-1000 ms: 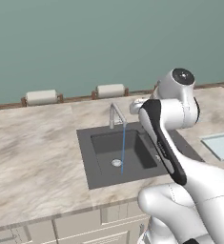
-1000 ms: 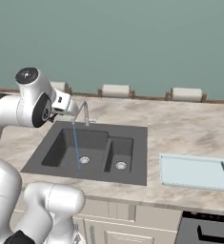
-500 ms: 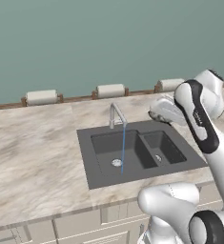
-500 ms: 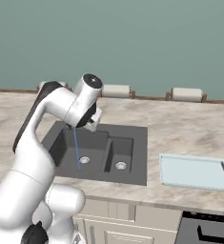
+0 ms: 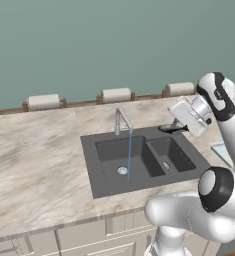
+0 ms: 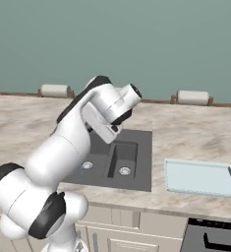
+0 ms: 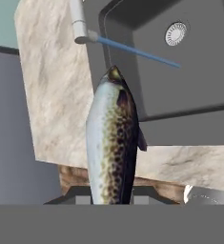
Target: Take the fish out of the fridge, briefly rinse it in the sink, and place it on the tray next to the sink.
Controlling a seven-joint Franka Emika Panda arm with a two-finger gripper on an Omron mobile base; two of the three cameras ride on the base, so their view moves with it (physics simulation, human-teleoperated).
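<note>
Lettering, labels, brands, numbers, signs: none legible anywhere in the kitchen.
</note>
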